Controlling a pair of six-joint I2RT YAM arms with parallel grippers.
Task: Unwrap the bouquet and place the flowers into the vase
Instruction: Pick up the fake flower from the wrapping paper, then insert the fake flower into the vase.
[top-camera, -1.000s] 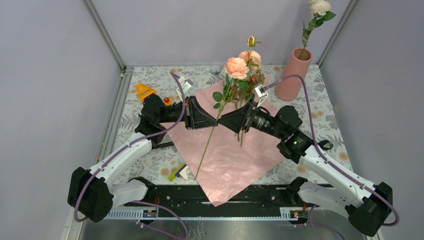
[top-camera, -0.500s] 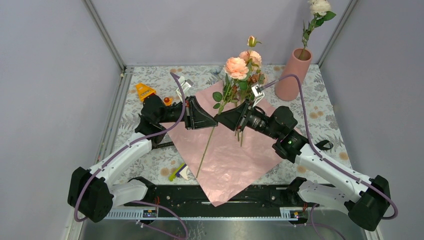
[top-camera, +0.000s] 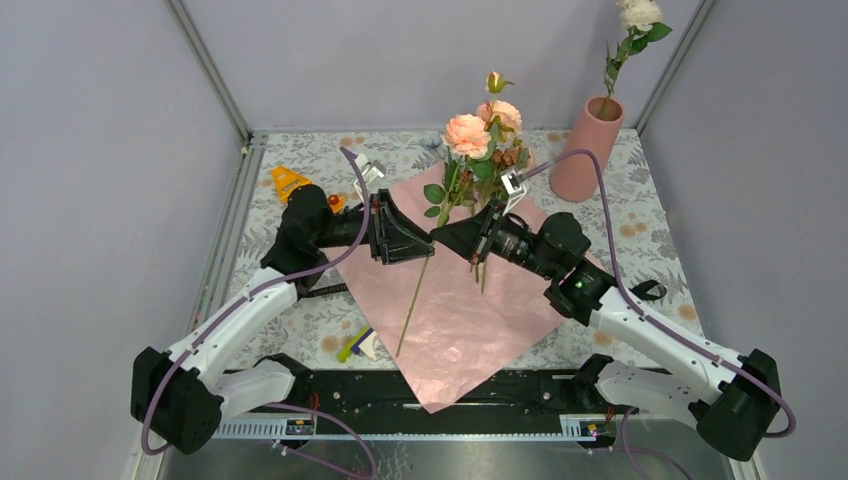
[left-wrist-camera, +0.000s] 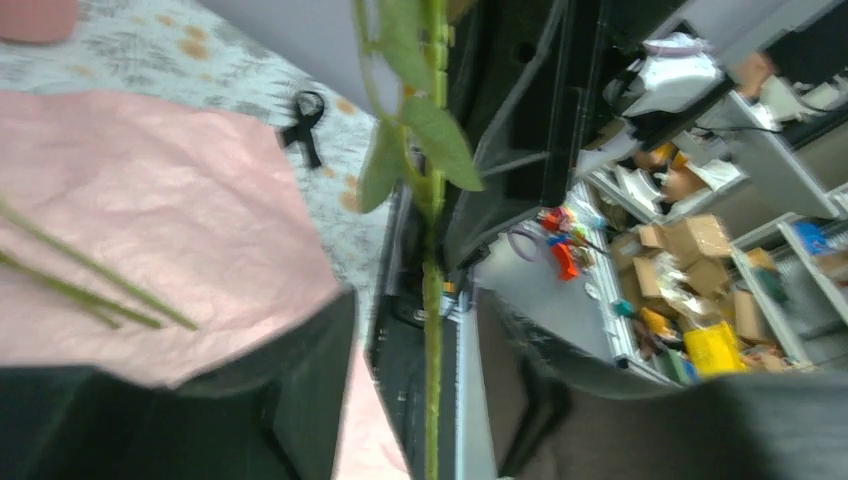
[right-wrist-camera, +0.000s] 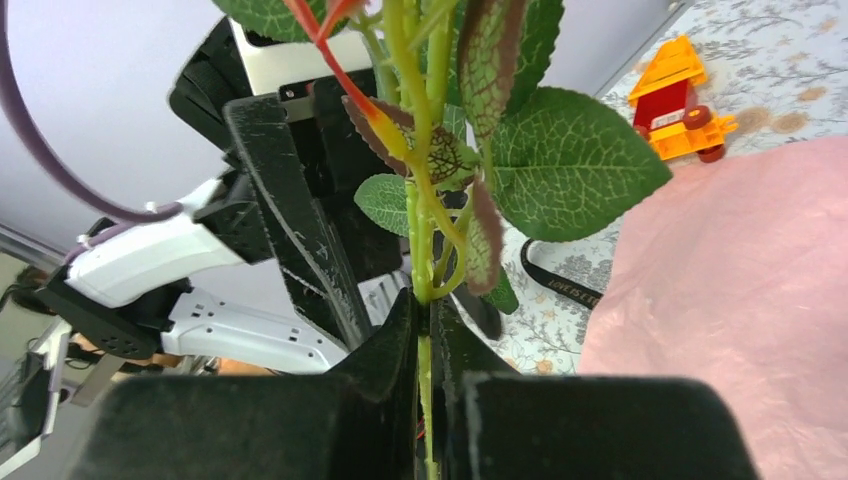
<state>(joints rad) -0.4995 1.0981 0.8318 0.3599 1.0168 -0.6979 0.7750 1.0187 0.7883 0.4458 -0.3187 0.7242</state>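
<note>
1. left gripper (top-camera: 425, 243): over the pink paper (top-camera: 470, 320), fingers partly apart, 1 green stem runs loose through the gap.
2. flowers (top-camera: 470, 135): bunched above the paper's far corner, mid-table, blooms pointing away from the arms.
3. right gripper (top-camera: 442, 236): fingers clamped tight on 1 stem of the flowers, tip to tip with the left.
4. vase (top-camera: 587, 150): stands far right, 1 white bloom (top-camera: 637, 12) in it.

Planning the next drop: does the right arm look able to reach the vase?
Probably yes: the vase stands clear on that arm's side. The right gripper is shut on the flowers, though the open left gripper flanks a stem.
</note>
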